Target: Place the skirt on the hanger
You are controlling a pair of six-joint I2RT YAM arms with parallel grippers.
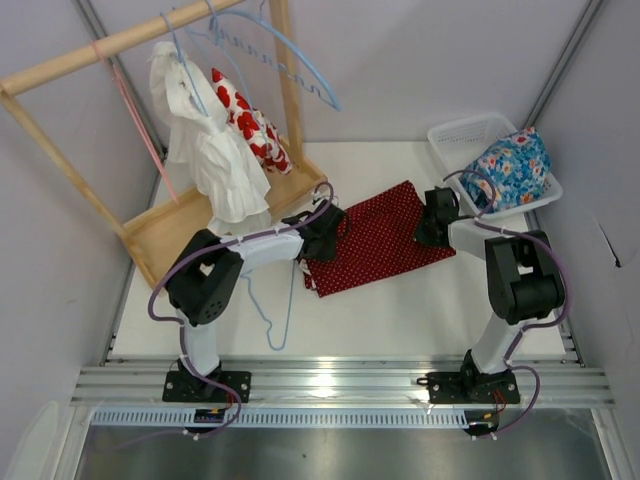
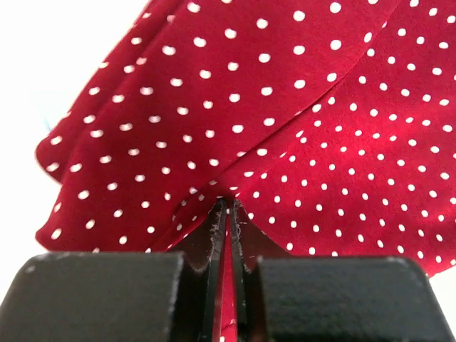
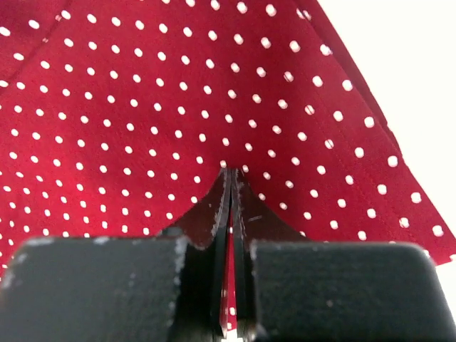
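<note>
Closest to me, the thin pale-blue hanger (image 1: 269, 342) lies flat on the worktop (image 1: 400, 320), just beside the left arm (image 1: 212, 278). Nothing is on it yet. Its far part runs up toward the near left corner of the skirt (image 1: 385, 238). I cannot tell if the two touch.

A bit farther back, the skirt lies in the middle of the worktop. It is dark red with tiny white dots. The left jaws are pressed together at its left corner, with a bit of red cloth pinched between them. The right jaws are pressed together the same way at its right edge, and they pinch the cloth too. The right arm (image 1: 515, 272) bends in from the right side.

So I think the job has only just begun. The skirt is grabbed on both sides, but it is not on the hanger. It has to be picked up, brought to the hanger and put on it.

At the far right stands a white basket (image 1: 450, 135) with a blue flowery garment (image 1: 510, 165) bunched up inside. At the far left stands a wooden rack (image 1: 165, 235). A white cloth with big red blotches (image 1: 245, 125) hangs from its bar, with more hangers beside it.
</note>
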